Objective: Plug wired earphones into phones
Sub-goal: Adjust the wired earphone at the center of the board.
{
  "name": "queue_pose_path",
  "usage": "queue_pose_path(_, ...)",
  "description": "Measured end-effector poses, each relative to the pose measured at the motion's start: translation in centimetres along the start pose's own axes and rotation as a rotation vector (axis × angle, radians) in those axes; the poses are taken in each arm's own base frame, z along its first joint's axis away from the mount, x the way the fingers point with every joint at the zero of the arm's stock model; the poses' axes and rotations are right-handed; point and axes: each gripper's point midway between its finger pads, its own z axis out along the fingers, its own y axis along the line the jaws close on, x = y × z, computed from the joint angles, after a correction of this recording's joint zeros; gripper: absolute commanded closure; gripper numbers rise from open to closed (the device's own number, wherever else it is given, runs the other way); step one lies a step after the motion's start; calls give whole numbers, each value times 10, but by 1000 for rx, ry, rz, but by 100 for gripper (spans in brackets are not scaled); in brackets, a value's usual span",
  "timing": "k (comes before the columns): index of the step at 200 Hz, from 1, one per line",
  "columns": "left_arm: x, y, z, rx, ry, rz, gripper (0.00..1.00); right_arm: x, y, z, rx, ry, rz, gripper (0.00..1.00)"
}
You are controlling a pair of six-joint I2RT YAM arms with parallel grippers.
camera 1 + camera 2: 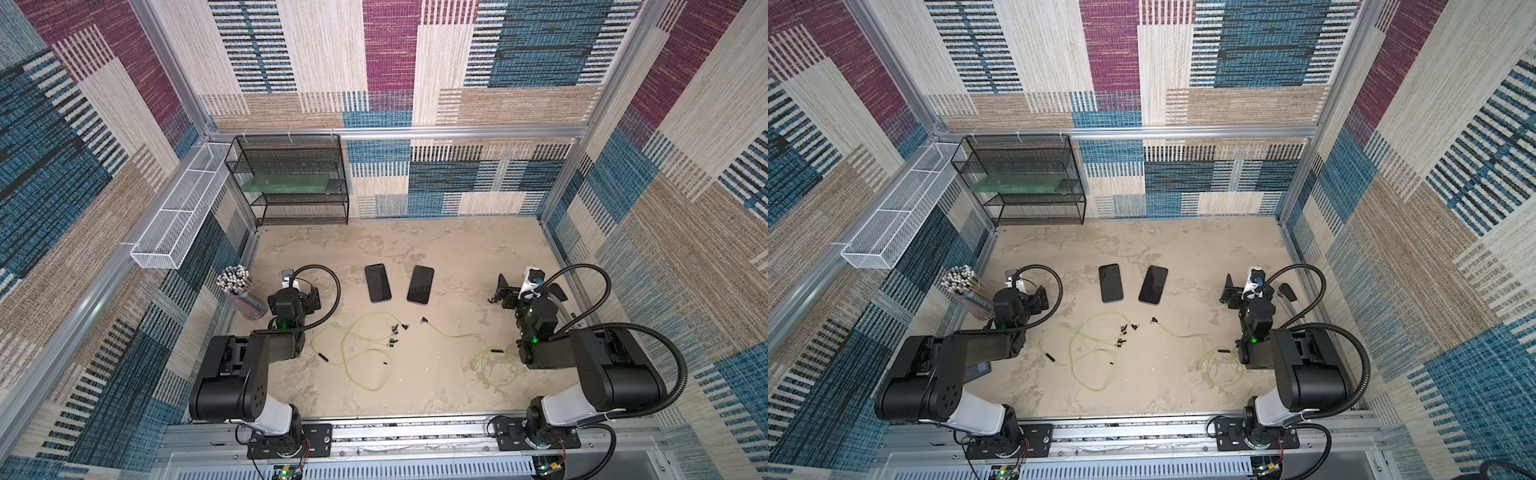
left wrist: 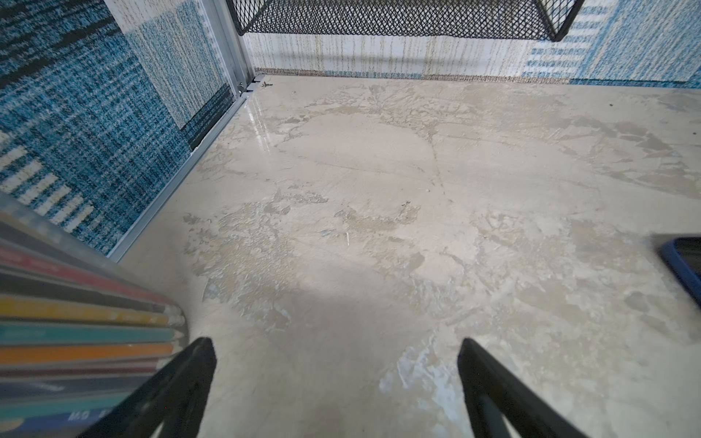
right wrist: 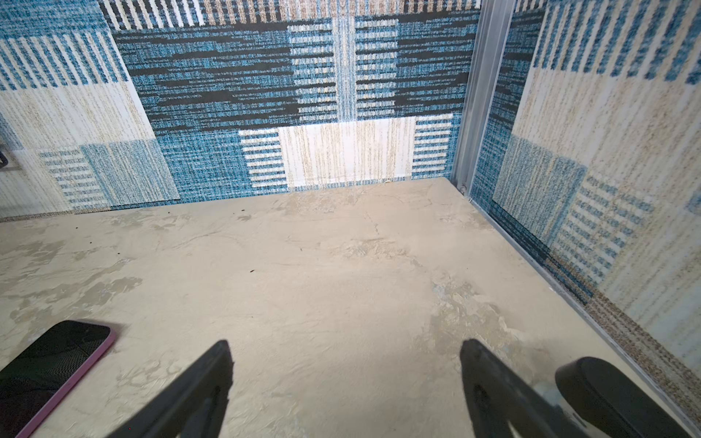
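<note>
Black phones (image 1: 378,283), yellow-green earphones (image 1: 392,331), mottled beige table (image 1: 415,245).

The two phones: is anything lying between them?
Nothing. In both top views only bare table separates the phone nearer the left arm from the phone nearer the right arm.

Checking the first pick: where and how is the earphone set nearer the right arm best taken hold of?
At the small black end piece, probably the plug, lying free near the phone. It is the rigid part; the cable is thin and limp. Come from straight above with the open right gripper, since it lies flat on the table.
</note>
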Motion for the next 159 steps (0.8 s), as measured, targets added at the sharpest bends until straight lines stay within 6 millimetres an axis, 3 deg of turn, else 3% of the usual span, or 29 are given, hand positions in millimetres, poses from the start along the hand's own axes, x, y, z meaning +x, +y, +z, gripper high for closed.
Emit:
queue_pose_path(67,0,0,0,0,1,0,1,2,-2,2,5,13,0,5)
queue_pose_path(92,0,0,0,0,0,0,19,1,-3,3,8,13,7,5)
queue_pose_path(105,-7,-1,-4,6,-2,5,19,-1,-4,2,13,13,7,5)
queue_pose_path(117,-32,-6,-14,15,-19,13,18,-13,-6,10,31,32,15,5)
queue_pose_path(141,-119,-26,-58,73,-150,-25,26,-79,6,37,44,23,90,5)
queue_pose_path(150,-135,-38,-73,120,-152,-41,32,-83,20,40,24,74,111,5)
queue_pose_path(159,-137,-56,-84,192,-115,-43,36,-73,42,40,-13,171,127,5)
